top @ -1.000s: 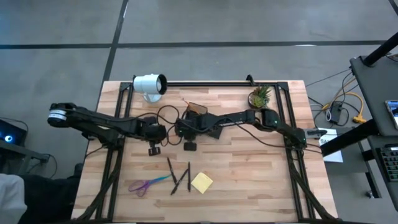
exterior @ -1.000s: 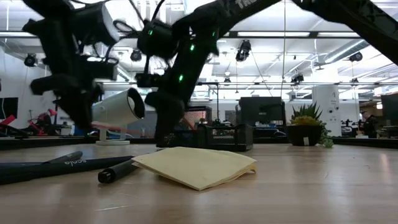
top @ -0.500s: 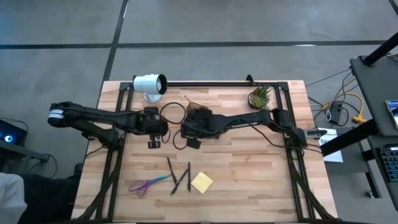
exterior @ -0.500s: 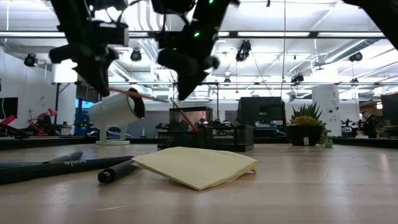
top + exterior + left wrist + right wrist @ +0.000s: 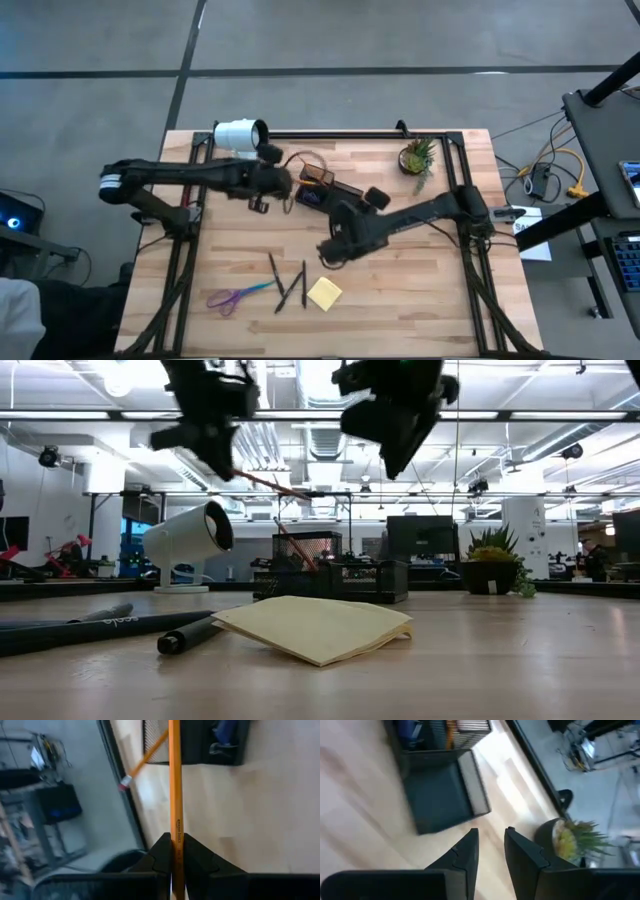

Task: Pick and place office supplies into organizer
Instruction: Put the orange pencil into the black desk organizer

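My left gripper (image 5: 270,190) is high above the table just left of the black organizer (image 5: 325,190), shut on an orange pencil (image 5: 174,785). In the low view the pencil (image 5: 272,485) slants down toward the organizer's mesh holder (image 5: 300,560). Another orange pencil (image 5: 145,760) stands leaning in that holder. My right gripper (image 5: 332,248) is in the air near the table's middle; it (image 5: 491,845) is open with nothing between its fingers. Dark pens (image 5: 288,280), purple-handled scissors (image 5: 238,296) and a yellow sticky pad (image 5: 325,292) lie flat near the front edge. My left gripper pinches the pencil's shaft (image 5: 175,840) between its two fingers (image 5: 160,855), at the lettered stretch. The fingers slant down from the table's left side. The pencil runs on ahead of the fingertips, along them, toward the organizer. It is lifted clear of the table.
A white cylindrical lamp (image 5: 240,135) stands at the far left and a small potted plant (image 5: 417,155) at the far right, with a black frame rail (image 5: 330,133) between them. Cables loop beside the organizer. Bare wood lies right of the sticky pad.
My left gripper has risen and moved toward the far edge and the organizer, rolling its wrist, with the pencil in it. My right gripper has left the organizer, rising and moving toward the near edge and the table's right, and has turned.
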Robot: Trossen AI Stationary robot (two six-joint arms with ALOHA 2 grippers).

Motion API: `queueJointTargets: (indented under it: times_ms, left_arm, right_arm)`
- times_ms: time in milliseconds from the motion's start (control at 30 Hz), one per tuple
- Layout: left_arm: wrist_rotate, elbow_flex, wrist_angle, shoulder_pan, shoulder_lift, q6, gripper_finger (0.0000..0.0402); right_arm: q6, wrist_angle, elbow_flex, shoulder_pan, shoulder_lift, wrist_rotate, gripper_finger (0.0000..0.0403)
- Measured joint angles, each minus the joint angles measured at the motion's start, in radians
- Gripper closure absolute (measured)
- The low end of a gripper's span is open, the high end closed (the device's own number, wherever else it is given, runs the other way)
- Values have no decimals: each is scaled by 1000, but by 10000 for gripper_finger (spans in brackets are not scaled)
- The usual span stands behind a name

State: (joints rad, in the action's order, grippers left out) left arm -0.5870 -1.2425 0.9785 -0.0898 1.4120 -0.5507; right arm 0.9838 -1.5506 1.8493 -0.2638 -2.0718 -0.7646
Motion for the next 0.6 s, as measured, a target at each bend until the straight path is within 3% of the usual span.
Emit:
queueJointTargets:
  times_ms: [333,600]
  left_arm:
    - [-123,-248,39,-112,232,-427,391]
    - [-156,-297,39,-146,350,-536,390]
  right_arm:
    - [226,-20,-101,-83,28,57,321]
    - [218,-16,-105,-90,28,60,321]
